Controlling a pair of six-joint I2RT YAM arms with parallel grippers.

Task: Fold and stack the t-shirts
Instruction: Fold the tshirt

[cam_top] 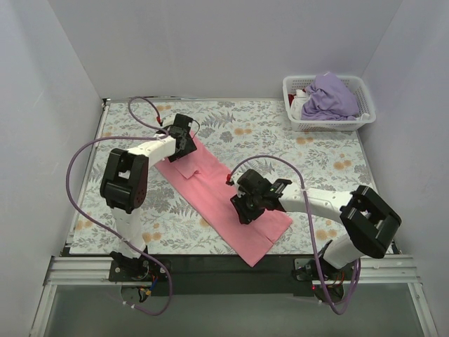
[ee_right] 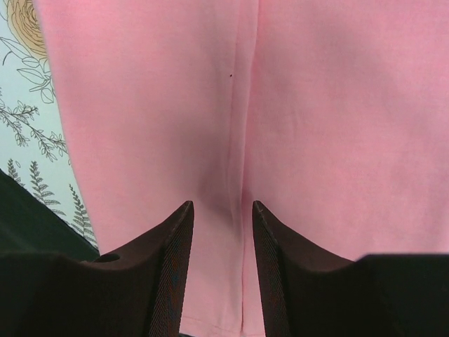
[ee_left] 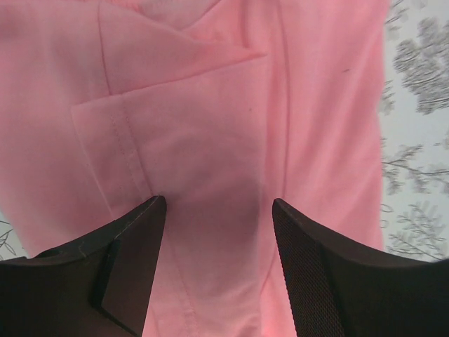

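The salmon pink t-shirt lies folded into a long strip, running from the back left to the front right of the table. My left gripper is open and points down onto its far end; the cloth with a folded sleeve fills the left wrist view between the fingers. My right gripper is open over the strip's near part, its fingers either side of a fold line in the cloth. The lavender purple t-shirt lies crumpled in the basket.
The white lattice basket stands at the back right corner. The floral tablecloth covers the table. The pink strip's near end reaches the black front edge of the table. Purple cables loop off both arms.
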